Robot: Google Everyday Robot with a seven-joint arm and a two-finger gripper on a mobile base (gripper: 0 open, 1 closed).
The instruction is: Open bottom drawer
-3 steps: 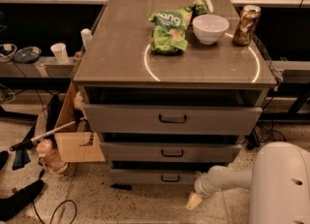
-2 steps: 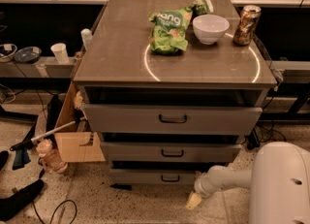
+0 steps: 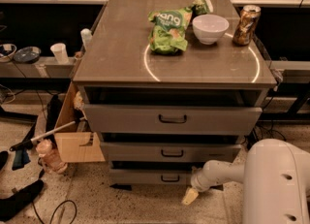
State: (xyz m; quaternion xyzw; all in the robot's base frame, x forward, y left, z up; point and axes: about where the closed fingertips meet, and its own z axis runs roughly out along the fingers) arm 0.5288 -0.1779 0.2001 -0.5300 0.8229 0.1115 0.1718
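Found the gripper [image 3: 189, 197] low over the speckled floor [image 3: 121, 203], tilted down and to the left, just beside the lower right corner of the bottom drawer [image 3: 140, 175] and off to the right of its small black handle [image 3: 170, 178], apart from it. Saw that it was wide open and not holding anything. Traced the white arm [image 3: 218, 171] back to the right into the bulky white robot body [image 3: 278, 184]. Placed the bottom drawer lowest of three grey fronts, beneath the middle drawer [image 3: 131, 151] and the top drawer [image 3: 126, 119], with a dark gap above it. Noted on the cabinet top [image 3: 116, 58] a green snack bag [image 3: 168, 29], a white bowl [image 3: 210, 28] and a can [image 3: 246, 18] in a row toward the back right. Spotted a cardboard box [image 3: 72, 143] against the cabinet's left side.
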